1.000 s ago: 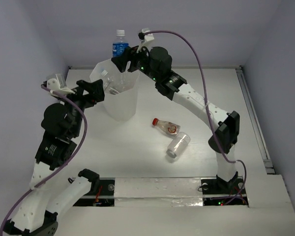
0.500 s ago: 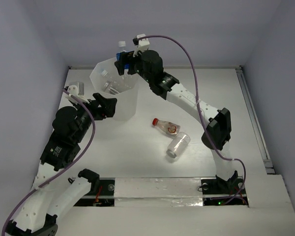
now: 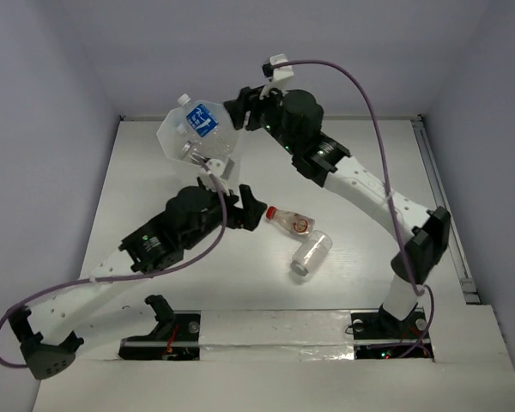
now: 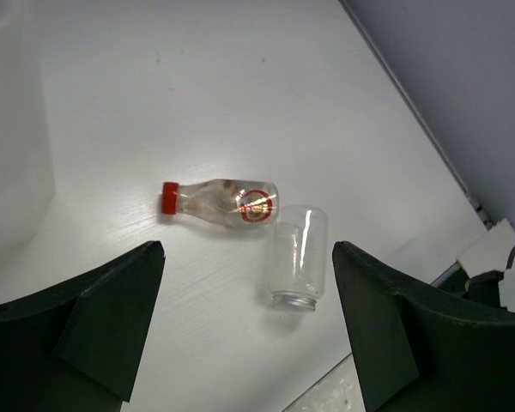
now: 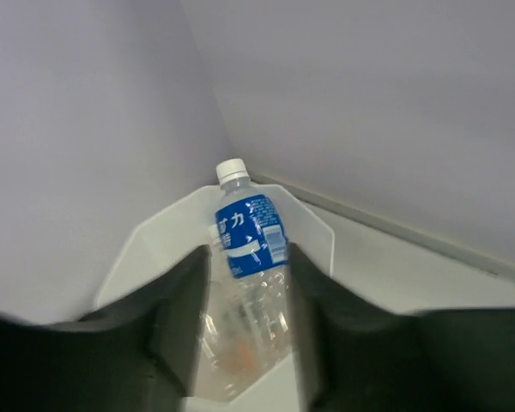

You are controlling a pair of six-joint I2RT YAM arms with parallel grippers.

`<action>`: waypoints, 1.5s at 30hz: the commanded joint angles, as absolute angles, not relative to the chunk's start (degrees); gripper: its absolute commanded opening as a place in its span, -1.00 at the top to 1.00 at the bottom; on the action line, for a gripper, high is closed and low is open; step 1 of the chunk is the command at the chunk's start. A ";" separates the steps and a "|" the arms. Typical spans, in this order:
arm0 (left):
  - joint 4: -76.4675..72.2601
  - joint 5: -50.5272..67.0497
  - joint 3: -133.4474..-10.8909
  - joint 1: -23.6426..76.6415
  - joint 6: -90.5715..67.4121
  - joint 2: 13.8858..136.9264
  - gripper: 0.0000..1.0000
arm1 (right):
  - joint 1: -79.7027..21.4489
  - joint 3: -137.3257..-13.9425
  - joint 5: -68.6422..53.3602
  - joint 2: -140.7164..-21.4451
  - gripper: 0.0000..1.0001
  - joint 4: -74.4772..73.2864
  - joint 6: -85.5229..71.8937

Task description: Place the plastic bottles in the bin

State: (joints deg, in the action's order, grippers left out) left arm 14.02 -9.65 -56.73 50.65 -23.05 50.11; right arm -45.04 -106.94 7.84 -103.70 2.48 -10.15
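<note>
Your bin (image 3: 170, 133) stands at the far left of the table (image 3: 137, 197), and in it you have the blue-labelled bottle (image 3: 199, 120) leaning at a tilt, its white cap poking above the many-sided rim on the far-left side. From the right wrist you see the same bottle (image 5: 251, 236) resting against the bin (image 5: 150, 249) wall, base down, with some clear plastic lower down that is too blurred to name. Your right gripper (image 3: 238, 105) hangs just beside the rim on its right, apart from the bottle. In its own camera the right gripper (image 5: 249, 257) has its fingers spread, framing the bottle but gripping nothing. Two more lie on the table near the middle: the red-capped bottle (image 3: 289, 220) on its side, cap toward the bin, and the clear capless bottle (image 3: 311, 252) touching or just beside its base end, mouth toward the near edge. Your left gripper (image 3: 251, 206) sits between the bin and the red cap, above the table. In the left wrist view, the left gripper (image 4: 247, 257) is wide apart and empty, with the red-capped bottle (image 4: 219, 199) and the clear capless bottle (image 4: 298, 257) between its fingers and the bin (image 4: 9, 154) at the left edge
</note>
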 commanded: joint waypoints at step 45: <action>-7.64 -14.59 -61.01 70.75 -19.51 103.01 -0.24 | -28.65 -49.66 8.62 -47.02 -0.76 -10.72 -22.33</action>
State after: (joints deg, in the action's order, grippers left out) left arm -5.74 -15.18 -63.37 69.95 -18.20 105.97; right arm -28.91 -49.67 9.19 -46.83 -11.18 -22.31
